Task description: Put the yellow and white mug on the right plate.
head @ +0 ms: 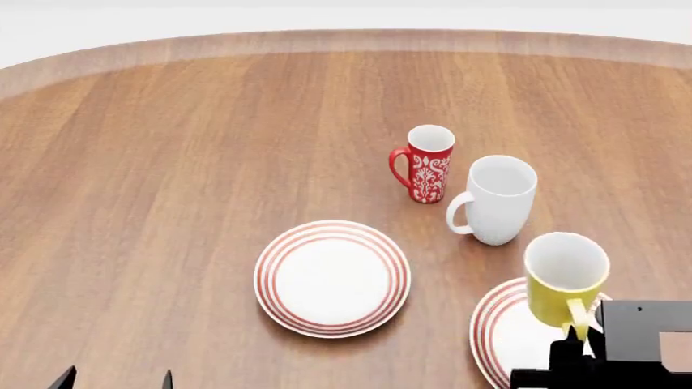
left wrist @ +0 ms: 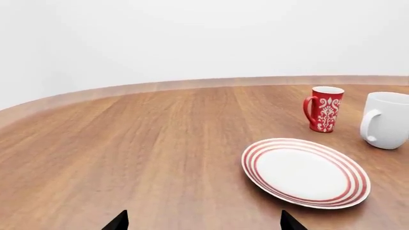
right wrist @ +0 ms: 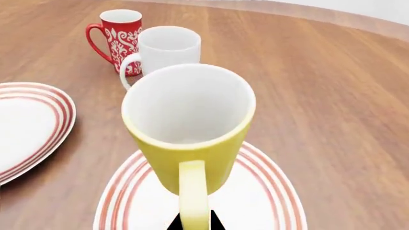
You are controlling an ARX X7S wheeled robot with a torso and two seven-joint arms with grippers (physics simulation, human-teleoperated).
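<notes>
The yellow and white mug [head: 565, 278] [right wrist: 189, 139] hangs over the far part of the right plate [head: 500, 328] [right wrist: 255, 201], a white plate with red rings at the table's near right. My right gripper [head: 578, 328] [right wrist: 193, 223] is shut on the mug's yellow handle [right wrist: 193, 191], with a dark fingertip on each side of it. Whether the mug's base touches the plate I cannot tell. My left gripper [head: 113, 379] [left wrist: 203, 221] is open at the near left, nothing between its fingertips.
A second ringed plate [head: 332, 277] [left wrist: 305, 171] [right wrist: 26, 129] lies near the table's middle. Behind the yellow mug stand a tall white mug [head: 497, 199] [right wrist: 163, 52] [left wrist: 386, 120] and a slim red patterned mug [head: 425, 163] [right wrist: 118, 36] [left wrist: 324, 109]. The round wooden table's far edge [head: 346, 40] curves behind.
</notes>
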